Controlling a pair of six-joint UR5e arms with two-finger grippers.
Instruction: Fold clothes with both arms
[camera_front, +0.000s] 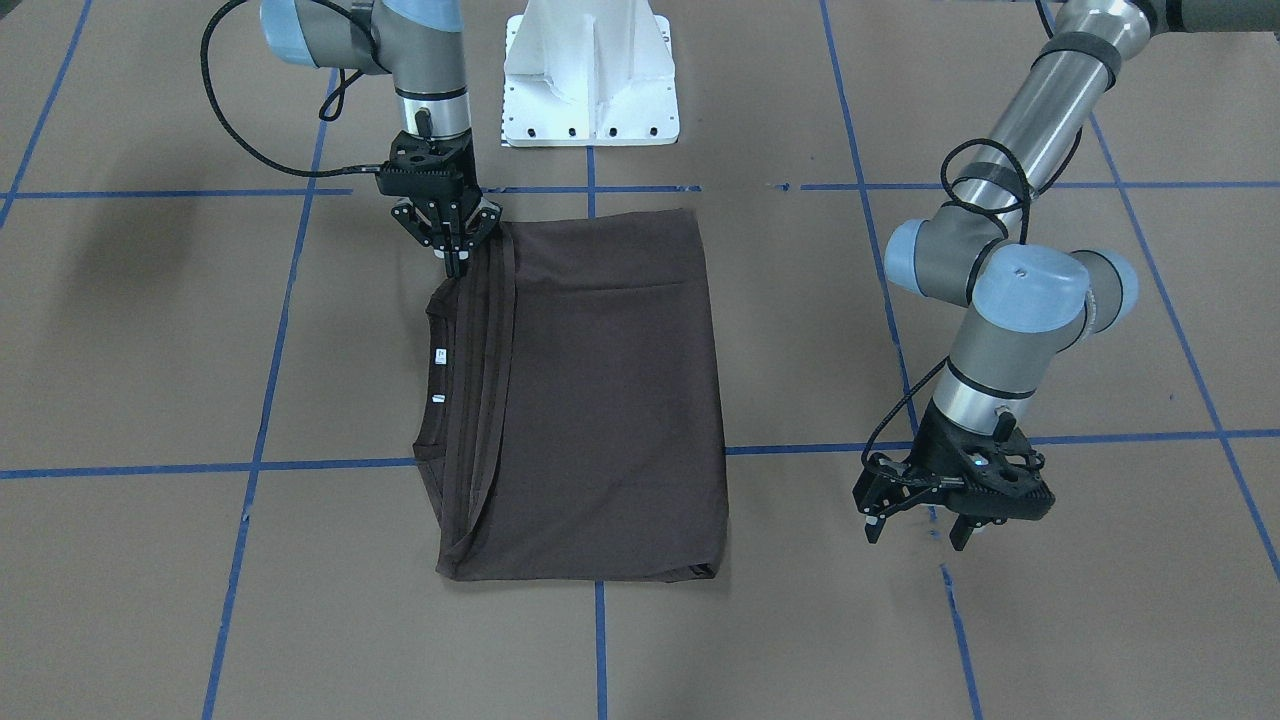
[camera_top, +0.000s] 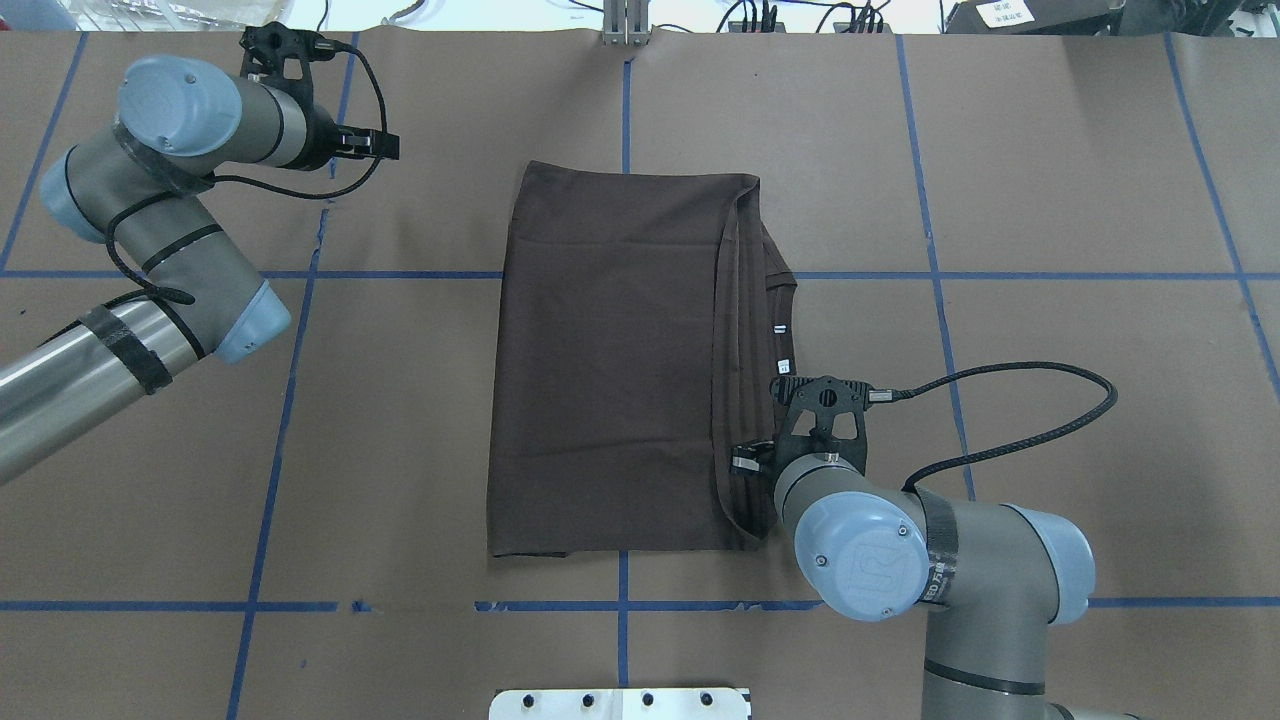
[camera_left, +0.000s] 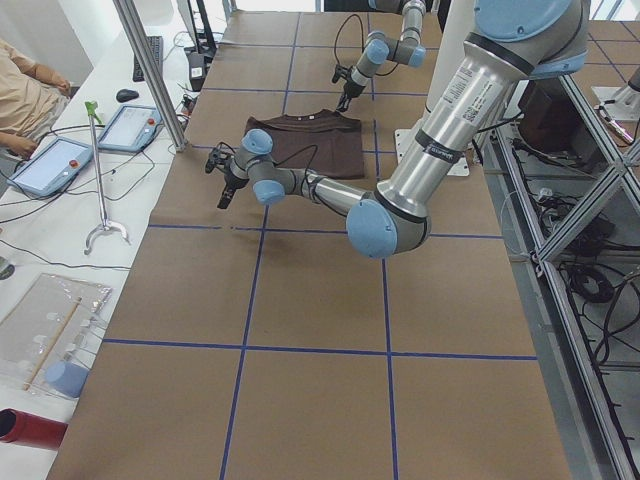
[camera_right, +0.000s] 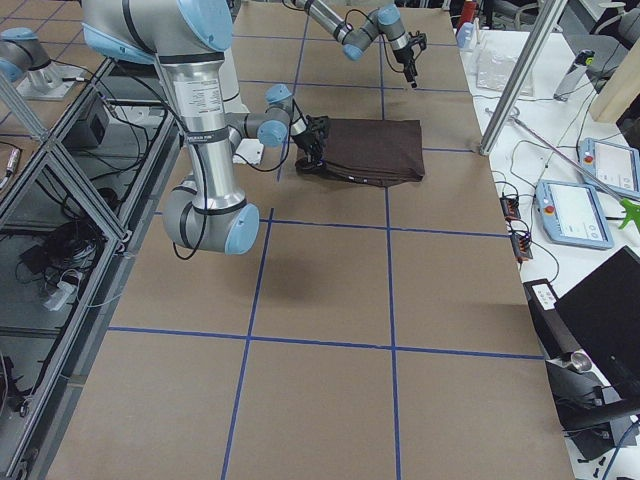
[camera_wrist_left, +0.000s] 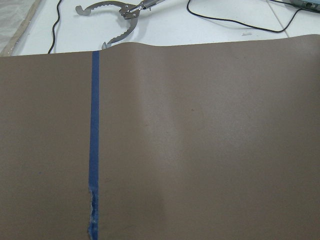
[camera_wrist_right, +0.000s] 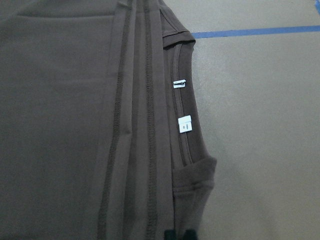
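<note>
The dark brown T-shirt (camera_front: 610, 400) lies folded into a rectangle at the table's middle, with stacked hems and its collar with white neck labels (camera_front: 438, 355) along the edge on my right side. My right gripper (camera_front: 455, 262) points down at the shirt's corner nearest the robot base, its fingers pinched together on the fabric edge. The right wrist view shows the collar and labels (camera_wrist_right: 184, 125) with the black fingertips (camera_wrist_right: 172, 235) at the bottom edge. My left gripper (camera_front: 918, 530) is open and empty, hovering above bare table well off the shirt's other side. The left wrist view shows table, with cables and a metal tool past its edge.
The white base pedestal (camera_front: 590, 75) stands just behind the shirt. Blue tape lines (camera_front: 250, 467) grid the brown table cover. Past the far table edge lie cables and a metal tool (camera_wrist_left: 120, 20). An operator (camera_left: 25, 90) sits at tablets beyond that edge.
</note>
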